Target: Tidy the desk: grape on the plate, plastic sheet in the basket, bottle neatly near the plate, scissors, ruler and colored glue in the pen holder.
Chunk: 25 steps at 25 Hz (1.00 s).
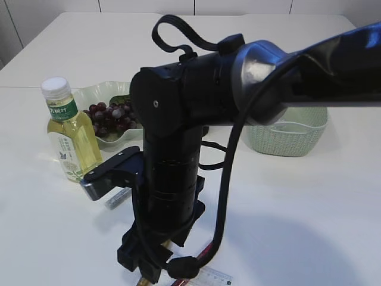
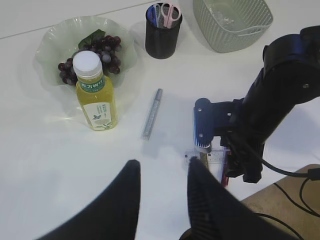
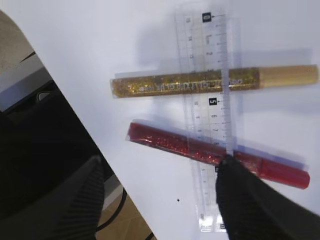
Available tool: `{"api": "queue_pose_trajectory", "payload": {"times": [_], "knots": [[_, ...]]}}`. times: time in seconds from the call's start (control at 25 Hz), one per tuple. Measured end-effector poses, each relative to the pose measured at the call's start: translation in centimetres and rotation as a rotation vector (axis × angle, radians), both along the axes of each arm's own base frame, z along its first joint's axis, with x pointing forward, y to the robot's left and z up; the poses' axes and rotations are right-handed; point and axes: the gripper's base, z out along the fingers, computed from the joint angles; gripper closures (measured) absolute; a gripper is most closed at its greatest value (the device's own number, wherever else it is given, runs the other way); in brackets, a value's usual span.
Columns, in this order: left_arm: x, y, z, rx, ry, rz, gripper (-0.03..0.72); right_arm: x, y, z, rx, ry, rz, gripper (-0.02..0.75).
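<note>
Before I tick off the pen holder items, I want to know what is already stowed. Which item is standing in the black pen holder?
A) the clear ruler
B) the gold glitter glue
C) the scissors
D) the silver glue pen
C: in the left wrist view the scissors stick out of the pen holder, while the ruler and gold glue lie on the table under the right tool.
</note>
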Motion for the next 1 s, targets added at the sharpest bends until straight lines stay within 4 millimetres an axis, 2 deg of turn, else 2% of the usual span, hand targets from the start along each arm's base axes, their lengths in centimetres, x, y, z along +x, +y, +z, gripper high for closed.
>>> {"api": "queue_pose_trajectory", "payload": {"times": [0.44,0.8,1.0], "knots": [[0.0,0.0,0.0,0.0,0.0,0.0,0.449,1.0,0.5,-0.6,0.047,-0.104,0.032,0.194],[0.0,0.0,0.0,0.0,0.0,0.0,0.449,1.6,0.6,-3.2,-0.015,-0.104,0.061,0.194],[0.0,0.0,0.0,0.0,0.0,0.0,0.449,1.7,0.6,-3.6,-0.025,-0.108,0.066,0.193]]}}
